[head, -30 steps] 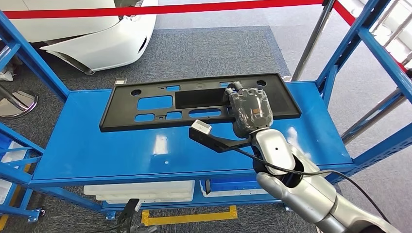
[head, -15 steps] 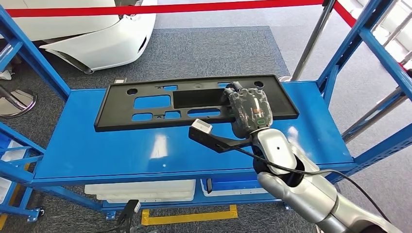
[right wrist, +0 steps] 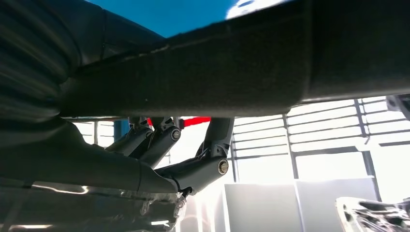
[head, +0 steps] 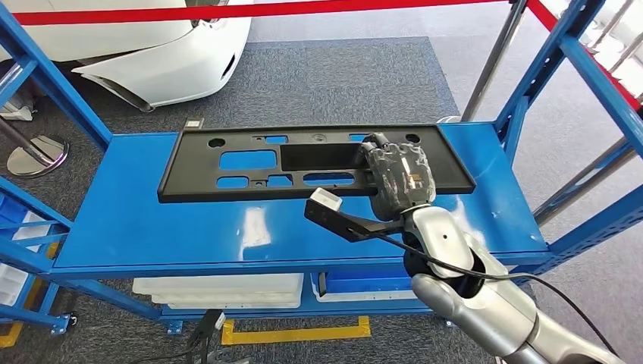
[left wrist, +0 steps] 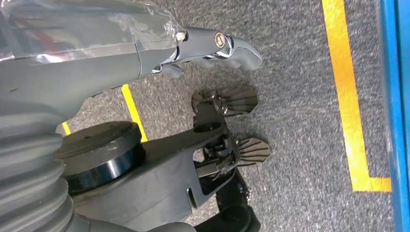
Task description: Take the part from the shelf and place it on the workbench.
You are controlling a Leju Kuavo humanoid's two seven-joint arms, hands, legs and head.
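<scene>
- Head view, lower right of the frame: the silver right arm reaches up toward centre, and the grey plastic-wrapped right hand point(head: 397, 178) lies on the near edge of the long flat black plastic panel with cut-outs point(head: 303, 161), fingers reaching over it into an opening.
- Right wrist view: the dark fingers point(right wrist: 193, 166) curl beneath the panel's thick edge, holding it.
- Centre: that panel spans the blue metal shelf point(head: 152, 227); how far it is lifted I cannot tell.
- Left wrist view: the left hand point(left wrist: 212, 48) hangs over grey carpet, fingers curled together, holding nothing.
- Upper left: a white car bumper point(head: 163, 64) beyond the shelf.
- Top edge: a red barrier tape point(head: 303, 10).
</scene>
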